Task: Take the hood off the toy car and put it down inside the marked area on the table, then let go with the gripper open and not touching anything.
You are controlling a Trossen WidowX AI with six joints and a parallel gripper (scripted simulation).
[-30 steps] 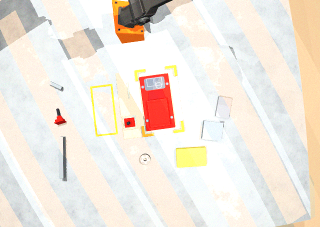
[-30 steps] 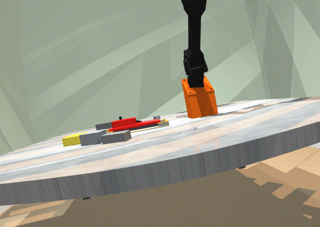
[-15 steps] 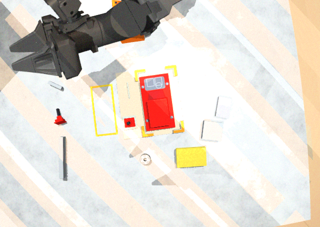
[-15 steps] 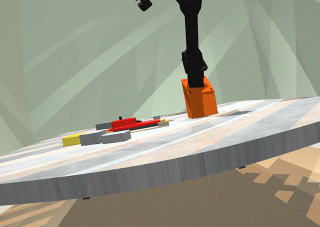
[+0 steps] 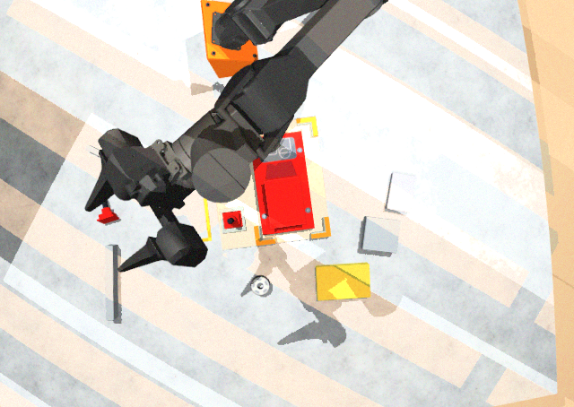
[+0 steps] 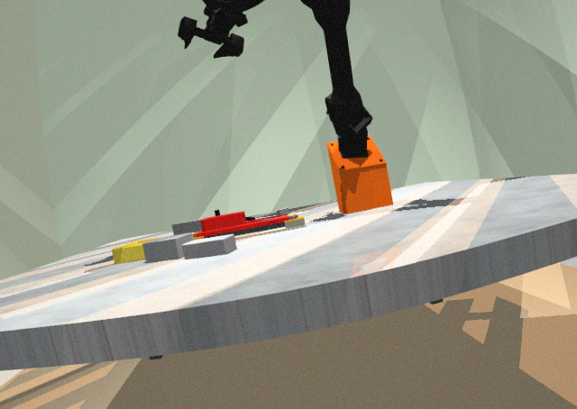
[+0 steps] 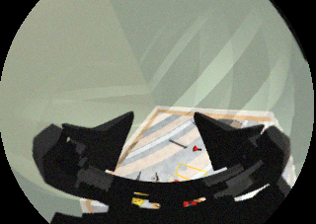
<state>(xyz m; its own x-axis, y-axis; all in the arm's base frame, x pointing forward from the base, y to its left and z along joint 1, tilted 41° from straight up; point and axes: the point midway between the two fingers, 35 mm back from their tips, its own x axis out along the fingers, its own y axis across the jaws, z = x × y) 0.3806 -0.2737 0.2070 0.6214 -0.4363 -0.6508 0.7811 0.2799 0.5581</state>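
Observation:
The toy car [image 5: 287, 203] [image 6: 224, 221] is a flat red body with a raised panel and a grey patch, between yellow-orange corner brackets. Which red part is the hood is hard to tell. The marked area [image 5: 208, 220] [image 7: 194, 168] is a yellow outline beside the car, mostly hidden by the arm in the top view. My gripper [image 5: 103, 238] [image 6: 201, 52] [image 7: 164, 113] is wide open and empty, high above the table, to the left of the car in the top view. It touches nothing.
A red square with a black knob [image 5: 231, 220] sits between outline and car. A wheel [image 5: 260, 281], a yellow block [image 5: 343, 282] [image 6: 128, 252] and grey blocks [image 5: 379, 236] [image 5: 401, 192] lie around. A grey bar [image 5: 112, 282] [image 7: 178, 143] and a red-based piece [image 5: 108, 215] [image 7: 197, 148] lie left.

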